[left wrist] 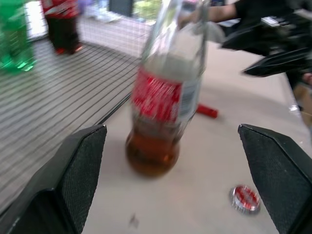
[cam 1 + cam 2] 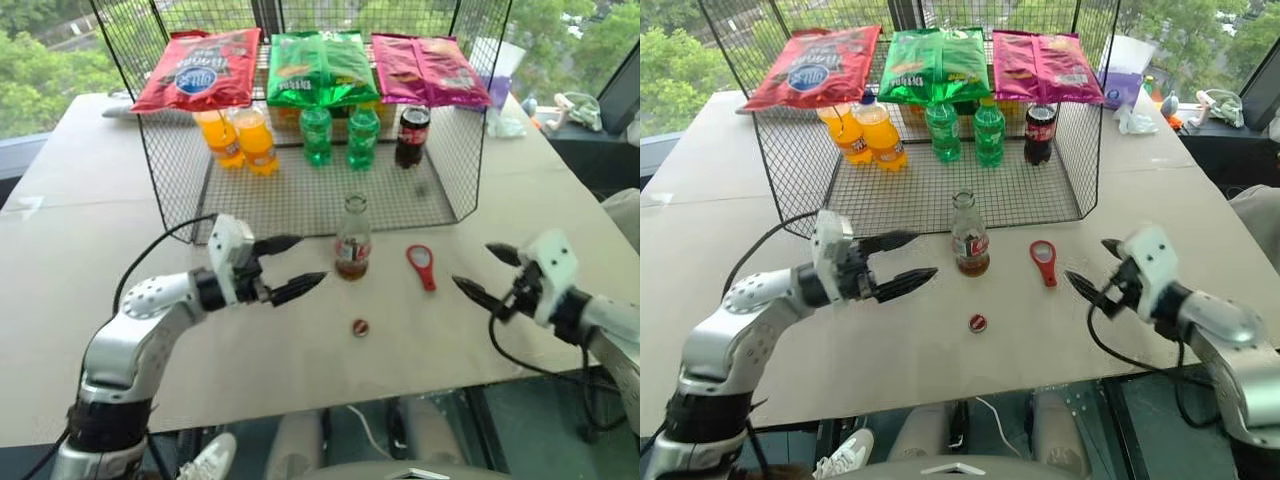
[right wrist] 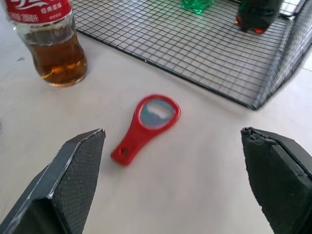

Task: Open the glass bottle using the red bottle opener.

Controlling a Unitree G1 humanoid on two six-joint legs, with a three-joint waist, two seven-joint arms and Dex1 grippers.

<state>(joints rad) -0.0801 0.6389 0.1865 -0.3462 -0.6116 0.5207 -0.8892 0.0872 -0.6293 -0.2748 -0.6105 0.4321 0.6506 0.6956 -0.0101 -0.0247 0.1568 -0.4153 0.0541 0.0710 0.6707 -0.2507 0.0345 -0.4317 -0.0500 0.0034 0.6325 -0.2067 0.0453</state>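
Observation:
The glass bottle (image 2: 352, 240) stands upright on the table just in front of the wire rack, with amber liquid at its bottom, a red-and-white label and a bare-looking mouth. The red bottle opener (image 2: 422, 266) lies flat to the bottle's right, ring end toward the rack. A small round red cap (image 2: 360, 327) lies on the table in front of the bottle. My left gripper (image 2: 310, 260) is open, level, a short way left of the bottle and not touching it. My right gripper (image 2: 472, 265) is open to the right of the opener, with nothing between its fingers (image 3: 80, 165).
A wire rack (image 2: 300, 195) behind the bottle holds orange bottles (image 2: 240, 138), green bottles (image 2: 338, 135) and a dark cola bottle (image 2: 412, 135). Chip bags (image 2: 320, 68) lie on top. The table's front edge (image 2: 300, 410) is close below the grippers.

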